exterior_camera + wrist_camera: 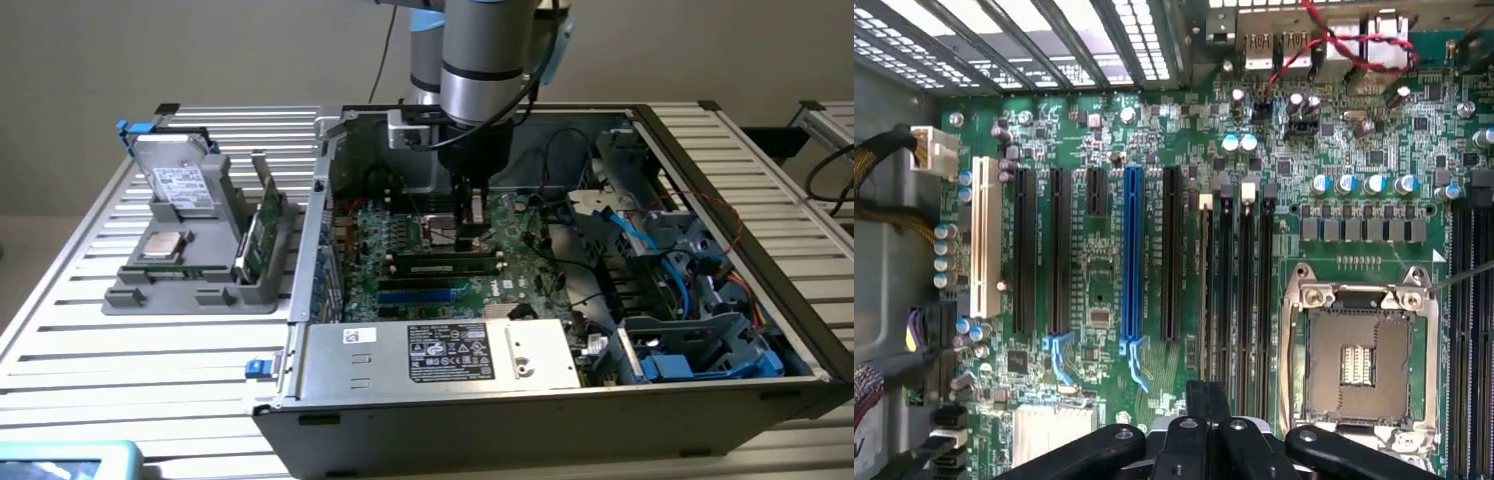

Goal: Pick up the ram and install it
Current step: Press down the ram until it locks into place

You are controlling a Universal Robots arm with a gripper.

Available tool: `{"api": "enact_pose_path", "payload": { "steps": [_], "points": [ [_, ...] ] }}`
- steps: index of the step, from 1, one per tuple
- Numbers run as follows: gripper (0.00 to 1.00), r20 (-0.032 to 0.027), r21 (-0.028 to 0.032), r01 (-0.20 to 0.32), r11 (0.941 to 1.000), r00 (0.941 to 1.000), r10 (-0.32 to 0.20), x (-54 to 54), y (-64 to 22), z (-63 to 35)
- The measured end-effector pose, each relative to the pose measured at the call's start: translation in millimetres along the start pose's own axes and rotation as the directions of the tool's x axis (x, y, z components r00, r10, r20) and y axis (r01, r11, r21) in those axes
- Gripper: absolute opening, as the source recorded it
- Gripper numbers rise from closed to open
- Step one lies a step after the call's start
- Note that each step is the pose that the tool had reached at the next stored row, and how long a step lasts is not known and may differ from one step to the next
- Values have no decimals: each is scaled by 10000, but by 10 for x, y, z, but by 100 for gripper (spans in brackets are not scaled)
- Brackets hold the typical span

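Observation:
The ram (447, 268), a slim dark stick with small stickers, stands on edge in a motherboard slot inside the open computer case (534, 420). My gripper (467, 238) hangs just above and behind it on the arm. Its fingers are shut with nothing between them. In the wrist view the gripper (1206, 405) points at the row of black memory slots (1236, 300) beside the CPU socket (1359, 365). I cannot tell whether the fingertips touch the ram.
Blue and black slot strips (424, 292) lie in front of the ram. A metal power supply box (441, 350) fills the case front. Blue cables and drive cages (681, 290) crowd the exterior view's right. A grey parts holder (200, 260) with upright green boards (267, 230) stands outside on the exterior view's left.

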State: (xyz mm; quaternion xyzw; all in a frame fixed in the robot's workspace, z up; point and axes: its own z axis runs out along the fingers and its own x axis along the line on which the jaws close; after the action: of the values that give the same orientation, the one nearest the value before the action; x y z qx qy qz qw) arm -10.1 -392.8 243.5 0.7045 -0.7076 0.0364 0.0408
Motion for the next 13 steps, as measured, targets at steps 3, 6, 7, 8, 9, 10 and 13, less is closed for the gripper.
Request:
{"api": "enact_pose_path", "payload": {
  "steps": [3, 6, 7, 8, 9, 10, 13],
  "points": [
    [11, 0, -11, 1, 10000, 10000, -1, 0, -23, 0],
    [11, 1, -11, 0, 10000, 10000, 0, 0, -23, 0],
    [11, 0, -11, 0, 10000, 10000, 0, 0, -23, 0],
    [11, 1, -11, 1, 10000, 10000, -1, 0, -23, 0],
    [11, 1, -11, 1, 10000, 10000, -1, 0, -23, 0],
    [11, 1, -11, 1, 10000, 10000, -1, 0, -23, 0],
    [11, 1, -19, -66, 10000, 10000, 66, 0, -24, 0]
  ]
}}
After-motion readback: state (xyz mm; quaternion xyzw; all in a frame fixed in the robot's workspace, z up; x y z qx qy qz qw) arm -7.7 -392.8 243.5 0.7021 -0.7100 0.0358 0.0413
